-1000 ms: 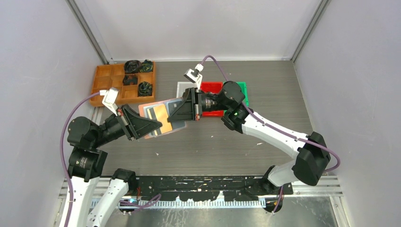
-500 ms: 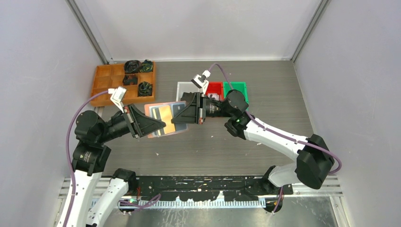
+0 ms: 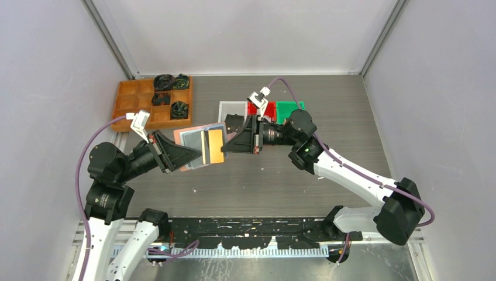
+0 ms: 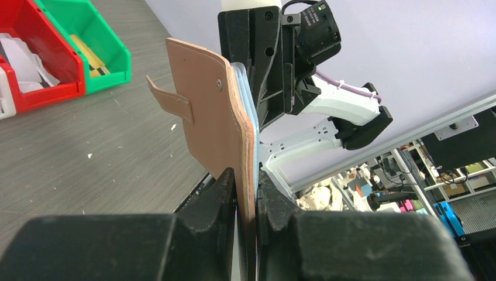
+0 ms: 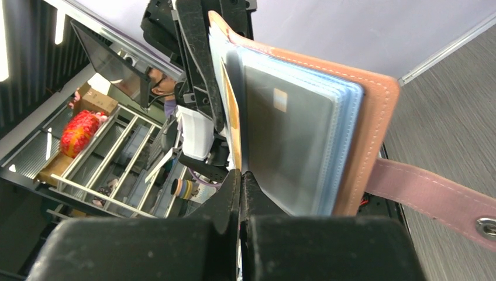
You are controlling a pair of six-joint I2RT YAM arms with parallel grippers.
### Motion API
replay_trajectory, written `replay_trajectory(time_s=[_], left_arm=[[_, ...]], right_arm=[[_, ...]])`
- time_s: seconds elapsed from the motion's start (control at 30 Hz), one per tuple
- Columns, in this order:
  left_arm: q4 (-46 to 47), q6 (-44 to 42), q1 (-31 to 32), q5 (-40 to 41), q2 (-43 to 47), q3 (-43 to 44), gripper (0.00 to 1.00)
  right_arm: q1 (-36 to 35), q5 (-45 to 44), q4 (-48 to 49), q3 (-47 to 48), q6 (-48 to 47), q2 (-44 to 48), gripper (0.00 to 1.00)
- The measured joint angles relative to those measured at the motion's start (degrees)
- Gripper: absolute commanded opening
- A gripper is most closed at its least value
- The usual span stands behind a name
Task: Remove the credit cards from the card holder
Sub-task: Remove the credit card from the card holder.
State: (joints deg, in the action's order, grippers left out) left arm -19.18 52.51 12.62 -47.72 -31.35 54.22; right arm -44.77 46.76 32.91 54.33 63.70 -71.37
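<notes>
The left gripper (image 4: pixel 247 177) is closed on one edge of the brown card holder (image 4: pixel 206 111) and holds it flat in the air, above the middle of the table (image 3: pixel 351 105). The right gripper (image 5: pixel 240 175) faces it, closed on an orange card (image 5: pixel 231 117) at the holder's open side, next to the blue sleeves (image 5: pixel 342 123).

The grey bench (image 3: pixel 339 123) carries a wooden tray (image 3: pixel 126 103) at far left. A white bin (image 3: pixel 231 109), red bin (image 3: pixel 270 109) and green bin (image 3: pixel 290 105) stand together mid-back.
</notes>
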Motion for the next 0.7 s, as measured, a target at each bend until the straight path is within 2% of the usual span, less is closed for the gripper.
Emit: replay_trajectory(time_s=[0.1,0.2,0.3,0.43,0.53,0.57,0.7], left_arm=[[0.0,0.0,0.0,0.2,0.0,0.0,0.05],[0.0,0.0,0.0,0.7,0.0,0.0,0.00],[0.0,0.0,0.0,1.3,0.0,0.0,0.00],[0.0,-0.1,0.0,2.2,0.0,0.0,0.00],[-0.1,-0.4,0.0,2.9,0.0,0.0,0.00],[-0.2,-0.5,0.0,3.1,0.0,0.0,0.00],[-0.1,-0.5,0.0,3.2,0.1,0.0,0.00]], right_arm=[[0.0,0.0,-1.2,0.0,-0.4,-0.1,0.03],[-0.1,-0.1,0.1,0.0,0.6,-0.5,0.17],[-0.7,-0.2,4.9,0.0,3.5,-2.4,0.32],[-2.3,-1.0,13.3,0.0,8.8,-6.8,0.37],[-3.1,-1.7,18.4,0.0,12.2,-9.3,0.36],[-3.2,-1.8,19.7,0.0,13.2,-9.8,0.33],[-3.4,-2.3,22.3,0.0,14.6,-10.1,0.07]])
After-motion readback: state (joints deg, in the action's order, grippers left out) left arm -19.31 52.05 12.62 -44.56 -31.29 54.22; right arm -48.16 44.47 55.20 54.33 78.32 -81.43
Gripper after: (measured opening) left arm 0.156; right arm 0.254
